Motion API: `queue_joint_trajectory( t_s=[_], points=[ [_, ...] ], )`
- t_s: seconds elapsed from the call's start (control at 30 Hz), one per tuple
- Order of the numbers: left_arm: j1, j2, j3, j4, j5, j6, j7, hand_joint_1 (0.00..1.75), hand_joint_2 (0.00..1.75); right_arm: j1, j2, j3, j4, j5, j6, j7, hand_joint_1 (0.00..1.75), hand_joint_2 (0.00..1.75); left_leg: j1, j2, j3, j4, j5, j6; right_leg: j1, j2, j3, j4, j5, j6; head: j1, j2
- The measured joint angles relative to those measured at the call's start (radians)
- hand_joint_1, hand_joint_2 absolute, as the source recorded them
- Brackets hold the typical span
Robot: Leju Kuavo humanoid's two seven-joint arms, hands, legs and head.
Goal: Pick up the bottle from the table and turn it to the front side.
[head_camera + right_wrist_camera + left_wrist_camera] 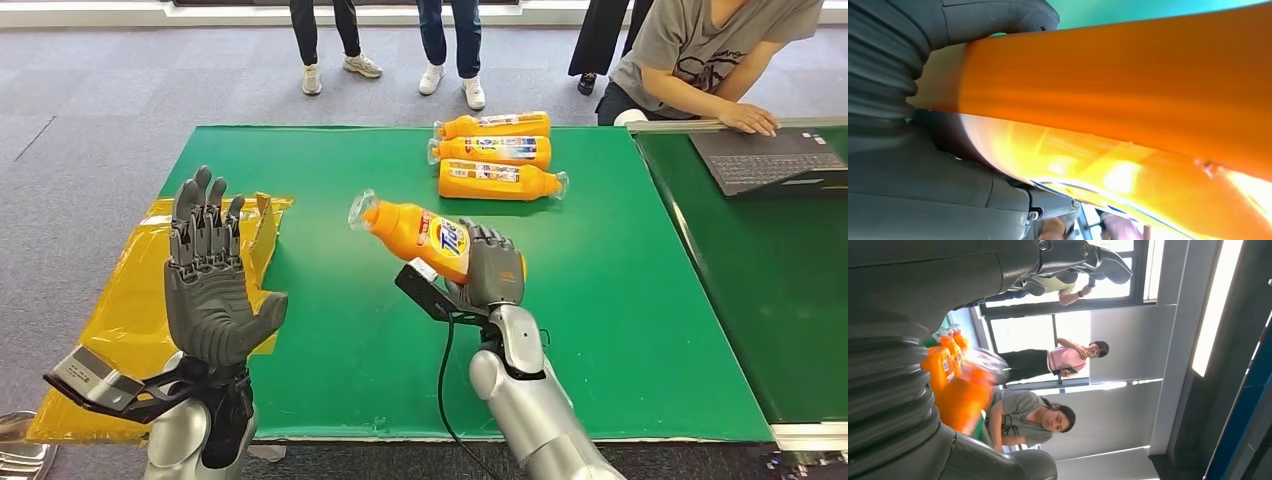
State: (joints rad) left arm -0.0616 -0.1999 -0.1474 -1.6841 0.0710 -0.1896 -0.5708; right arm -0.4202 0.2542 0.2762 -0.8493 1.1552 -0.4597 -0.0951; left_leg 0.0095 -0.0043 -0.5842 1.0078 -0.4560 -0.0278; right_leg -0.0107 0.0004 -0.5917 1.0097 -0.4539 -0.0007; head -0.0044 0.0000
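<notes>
Bottle held aloft, label turning to face front

The bottle (418, 234) sits tilted in the right hand's (492, 268) wrap, above the bench (600, 300); roll the wrist slowly, grip firm. Left hand (208, 275), beside it, is spread and empty.

You see left hand (923, 340) close up, grey ribbed cover, fingers spread, holding nothing. Beyond it, blurred orange bottle (965, 395) near lens, more orange bottles (943, 362) behind. Person in grey shirt (1023, 417) beside them. Person in pink top (1063, 357) by window (1020, 332).
</notes>
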Motion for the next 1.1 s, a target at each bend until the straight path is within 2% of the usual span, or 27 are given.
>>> queue_joint_trajectory(
  t_s=[0.1, 0.23, 0.5, 0.63, 0.77, 0.83, 0.9, 1.0, 1.1],
  points=[
    [0.004, 0.001, 0.0, 0.0, -0.004, 0.0, -0.004, 0.0, 1.75, 0.081, 0.0, -0.001, -0.179, -0.151, -0.089, -0.112, 1.75, 1.75, 0.0, 0.0, -0.001, 0.0, -0.002, 0.001, 0.0, 0.0, -0.001, 0.0, -0.001, 0.001, 0.0, 0.0],
    [0.005, 0.002, 0.0, 0.001, -0.005, 0.001, -0.007, 0.0, 1.75, 0.169, -0.002, -0.002, -0.355, -0.26, -0.14, -0.187, 1.75, 1.75, 0.0, 0.0, -0.002, 0.0, -0.003, 0.001, -0.001, 0.001, -0.002, 0.0, -0.002, 0.001, 0.0, 0.0],
    [0.008, 0.001, -0.016, 0.003, -0.005, -0.001, -0.002, 0.0, 1.75, 0.288, -0.005, -0.014, -0.546, -0.348, -0.178, -0.232, 1.75, 1.75, -0.001, 0.001, -0.002, 0.0, -0.003, 0.001, -0.001, 0.001, -0.003, 0.0, -0.002, 0.001, 0.0, 0.0],
    [0.008, 0.001, -0.023, 0.003, -0.005, -0.002, 0.003, 0.0, 1.75, 0.312, -0.008, -0.025, -0.596, -0.414, -0.187, -0.273, 1.75, 1.75, -0.001, 0.001, -0.002, 0.0, -0.003, 0.001, -0.001, 0.001, -0.003, 0.0, -0.002, 0.001, 0.0, 0.0],
    [0.008, 0.001, -0.026, 0.003, -0.005, -0.002, 0.004, 0.0, 1.75, 0.325, -0.011, -0.029, -0.621, -0.424, -0.186, -0.277, 1.75, 1.75, -0.001, 0.001, -0.002, 0.0, -0.003, 0.001, -0.001, 0.002, -0.003, 0.0, -0.002, 0.001, 0.0, 0.0],
    [0.008, 0.001, -0.027, 0.003, -0.005, -0.003, 0.004, 0.0, 1.75, 0.33, -0.011, -0.031, -0.629, -0.455, -0.178, -0.294, 1.75, 1.75, -0.001, 0.001, -0.002, 0.0, -0.003, 0.001, -0.001, 0.002, -0.003, 0.0, -0.002, 0.001, 0.0, 0.0],
    [0.007, 0.001, -0.03, 0.005, -0.005, -0.006, 0.005, 0.0, 1.75, 0.332, -0.011, -0.033, -0.634, -0.562, -0.144, -0.345, 1.75, 1.75, -0.001, 0.001, -0.002, 0.0, -0.003, 0.001, -0.001, 0.002, -0.003, 0.0, -0.002, 0.001, 0.0, 0.0],
    [0.001, 0.0, -0.042, 0.013, -0.005, -0.014, 0.008, 0.0, 1.75, 0.329, -0.011, -0.037, -0.627, -0.761, -0.046, -0.437, 1.75, 1.75, -0.001, 0.001, -0.002, 0.0, -0.003, 0.001, -0.001, 0.002, -0.003, 0.0, -0.002, 0.001, 0.0, 0.0],
    [-0.01, -0.003, -0.052, 0.022, -0.005, -0.017, 0.014, 0.0, 1.75, 0.306, -0.008, -0.042, -0.569, -0.861, 0.036, -0.481, 1.75, 1.75, -0.001, 0.002, -0.002, 0.0, -0.003, 0.001, -0.001, 0.002, -0.003, 0.0, -0.002, 0.001, 0.0, 0.0]
  ],
)
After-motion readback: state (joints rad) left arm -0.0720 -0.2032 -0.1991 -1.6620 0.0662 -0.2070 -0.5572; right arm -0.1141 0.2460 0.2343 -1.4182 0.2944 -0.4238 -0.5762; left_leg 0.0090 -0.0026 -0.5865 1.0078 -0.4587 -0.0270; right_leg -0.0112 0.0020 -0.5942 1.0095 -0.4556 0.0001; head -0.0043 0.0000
